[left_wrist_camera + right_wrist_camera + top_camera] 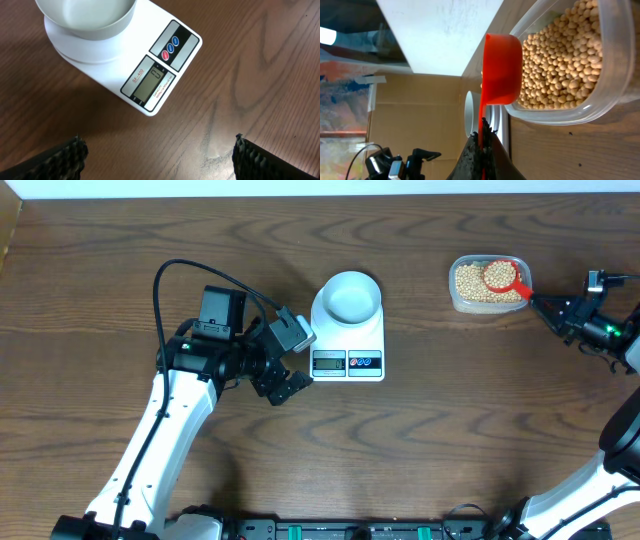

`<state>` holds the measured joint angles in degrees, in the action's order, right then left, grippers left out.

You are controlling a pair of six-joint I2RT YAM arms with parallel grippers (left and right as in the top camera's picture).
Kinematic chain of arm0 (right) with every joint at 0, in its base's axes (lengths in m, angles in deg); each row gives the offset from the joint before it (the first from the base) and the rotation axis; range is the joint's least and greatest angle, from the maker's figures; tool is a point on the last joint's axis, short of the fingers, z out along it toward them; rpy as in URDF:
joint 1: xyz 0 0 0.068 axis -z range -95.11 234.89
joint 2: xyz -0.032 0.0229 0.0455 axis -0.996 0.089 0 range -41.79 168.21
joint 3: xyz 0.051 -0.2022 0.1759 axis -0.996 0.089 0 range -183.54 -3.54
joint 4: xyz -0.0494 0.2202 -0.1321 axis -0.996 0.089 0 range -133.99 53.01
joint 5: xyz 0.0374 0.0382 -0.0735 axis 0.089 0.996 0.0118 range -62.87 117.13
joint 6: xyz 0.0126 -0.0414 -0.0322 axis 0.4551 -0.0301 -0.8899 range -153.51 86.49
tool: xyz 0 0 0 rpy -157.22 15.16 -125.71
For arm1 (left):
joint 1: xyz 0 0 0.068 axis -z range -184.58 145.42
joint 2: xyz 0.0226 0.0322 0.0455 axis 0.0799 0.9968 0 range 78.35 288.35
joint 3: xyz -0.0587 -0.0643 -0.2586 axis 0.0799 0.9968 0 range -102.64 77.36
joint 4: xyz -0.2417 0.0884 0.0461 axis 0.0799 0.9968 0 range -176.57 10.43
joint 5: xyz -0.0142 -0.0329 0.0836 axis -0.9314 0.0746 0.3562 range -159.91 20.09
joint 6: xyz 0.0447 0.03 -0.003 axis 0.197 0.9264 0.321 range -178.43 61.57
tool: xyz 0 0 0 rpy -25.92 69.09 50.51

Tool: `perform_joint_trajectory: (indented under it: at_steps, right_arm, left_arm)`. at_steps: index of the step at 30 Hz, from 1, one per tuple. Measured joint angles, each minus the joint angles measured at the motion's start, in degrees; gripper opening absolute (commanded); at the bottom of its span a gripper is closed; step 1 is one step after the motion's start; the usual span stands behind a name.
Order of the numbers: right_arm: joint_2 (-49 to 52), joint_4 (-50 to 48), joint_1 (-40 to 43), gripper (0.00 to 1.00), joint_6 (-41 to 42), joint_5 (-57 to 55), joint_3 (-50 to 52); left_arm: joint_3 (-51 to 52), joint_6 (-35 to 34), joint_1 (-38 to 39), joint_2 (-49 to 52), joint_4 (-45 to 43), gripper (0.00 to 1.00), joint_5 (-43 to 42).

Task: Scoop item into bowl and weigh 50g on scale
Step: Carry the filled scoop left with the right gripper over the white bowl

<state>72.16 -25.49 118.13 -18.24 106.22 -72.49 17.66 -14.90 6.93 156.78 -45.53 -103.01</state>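
Observation:
The white bowl (348, 297) stands empty on the white scale (348, 360); both show in the left wrist view, bowl (87, 17) and scale (160, 75). Beige beans (478, 290) fill a clear tub (462, 303) at the far right. My right gripper (548, 312) is shut on the handle of a red scoop (503, 276), whose cup holds beans just above the tub. In the right wrist view the scoop (501, 70) hangs over the beans (555, 65), held by the right gripper (483, 137). My left gripper (285, 388) is open and empty beside the scale's display end; its fingers (160, 155) frame bare table.
The wooden table (460, 440) runs to a far edge along the top of the overhead view. A black cable (190, 270) loops over the left arm. The right arm's white link stands at the right front corner (600, 470).

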Motion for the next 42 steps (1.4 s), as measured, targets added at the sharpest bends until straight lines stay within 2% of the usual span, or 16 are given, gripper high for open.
perform_joint_trajectory:
  at_steps: [13, 42]
  right_arm:
    - [0.00, 0.00, -0.66, 0.01, 0.20, 1.07, 0.00]
    - [0.00, -3.04, -12.13, 0.01, 3.74, 2.54, 0.00]
  left_arm:
    - [0.00, 0.00, 0.00, 0.00, 0.00, 0.95, 0.00]
    - [0.00, 0.00, 0.00, 0.00, 0.00, 0.95, 0.00]
